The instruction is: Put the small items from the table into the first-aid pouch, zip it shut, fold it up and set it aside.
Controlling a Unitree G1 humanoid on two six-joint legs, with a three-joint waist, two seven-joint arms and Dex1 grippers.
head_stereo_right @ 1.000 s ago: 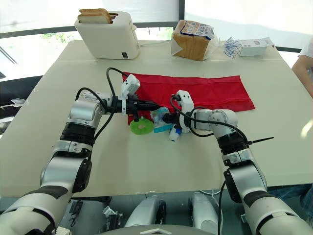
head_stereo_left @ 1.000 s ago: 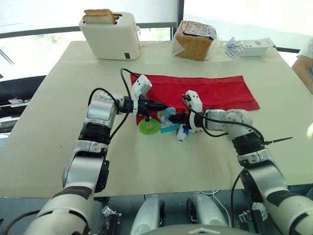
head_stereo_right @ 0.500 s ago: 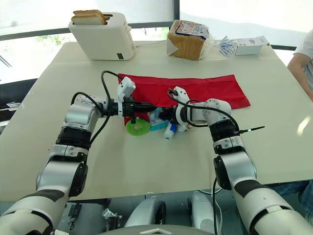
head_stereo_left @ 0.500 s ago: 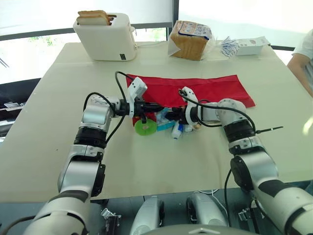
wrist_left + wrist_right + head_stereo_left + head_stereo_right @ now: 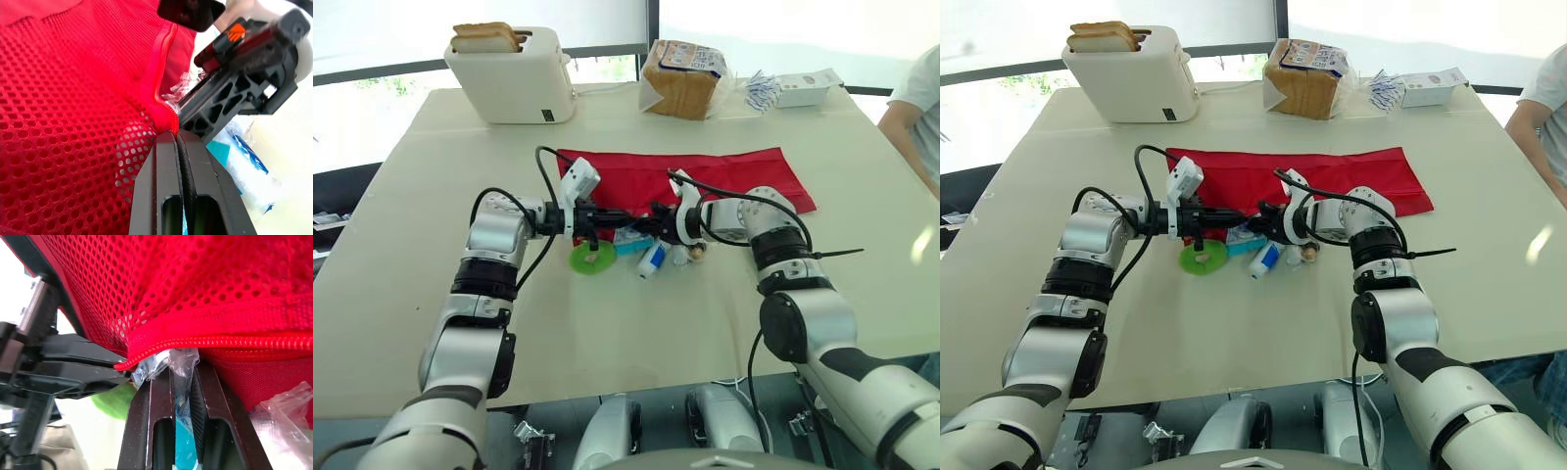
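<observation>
The job has only just started: the red pouch point(image 5: 705, 174) lies flat and unzipped on the surface point(image 5: 607, 333), not folded or put away. The left gripper point(image 5: 176, 135) is pinched tight on the zipper edge at the pouch's near corner, and the right gripper point(image 5: 181, 370) is squeezed on a teal packet point(image 5: 182, 436) in clear wrap, right at that opening. A green round thing point(image 5: 592, 260) and a little white and blue tube point(image 5: 650, 260) lie just beside the pouch, so I think packing, zipping, folding and setting aside are all left to do.
</observation>
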